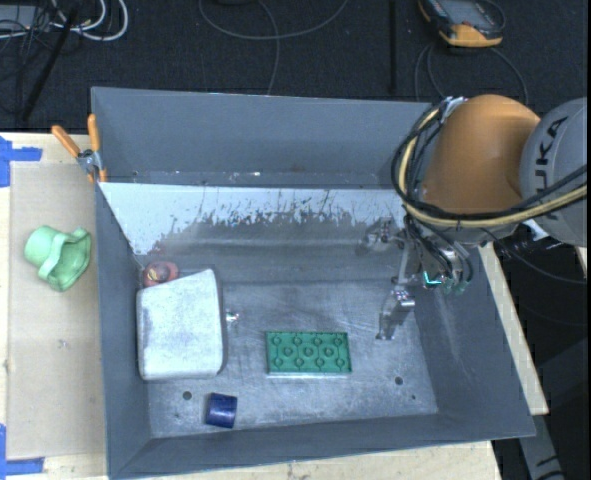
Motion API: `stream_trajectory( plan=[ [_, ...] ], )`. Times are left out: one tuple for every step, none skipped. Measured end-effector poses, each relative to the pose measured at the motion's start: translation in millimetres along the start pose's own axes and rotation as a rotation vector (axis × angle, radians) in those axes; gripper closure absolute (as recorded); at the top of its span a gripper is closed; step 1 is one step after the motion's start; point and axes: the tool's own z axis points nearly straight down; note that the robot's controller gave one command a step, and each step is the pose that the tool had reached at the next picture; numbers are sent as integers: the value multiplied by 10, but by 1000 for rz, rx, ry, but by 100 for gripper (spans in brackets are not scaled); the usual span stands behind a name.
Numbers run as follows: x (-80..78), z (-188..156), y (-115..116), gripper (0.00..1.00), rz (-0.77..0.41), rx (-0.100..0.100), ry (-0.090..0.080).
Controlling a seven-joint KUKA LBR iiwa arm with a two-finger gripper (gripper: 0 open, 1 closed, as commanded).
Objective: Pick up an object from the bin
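My gripper (393,316) hangs low over the right part of the bin floor, under the arm's orange cover. Nothing shows in its grasp. The nearest loose thing is a flat green studded building plate (308,353), lying on the floor a little to the left of the gripper and slightly nearer the front. The two are apart. A small dark blue cylinder (220,409) lies on its side by the front wall, further left.
A white rectangular block like a sponge (181,324) lies at the bin's left side. A small pinkish round thing (160,271) sits at its far corner. The arm reaches in over the right rim.
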Motion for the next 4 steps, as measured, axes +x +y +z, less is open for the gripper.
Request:
stream_trajectory(
  plan=[
    [683,1100,-371,0,70,0,-13],
    [506,1068,219,0,221,-1,-15],
    [485,1034,211,100,219,-1,-19],
    [678,-436,256,100,32,1,-15]
  ],
)
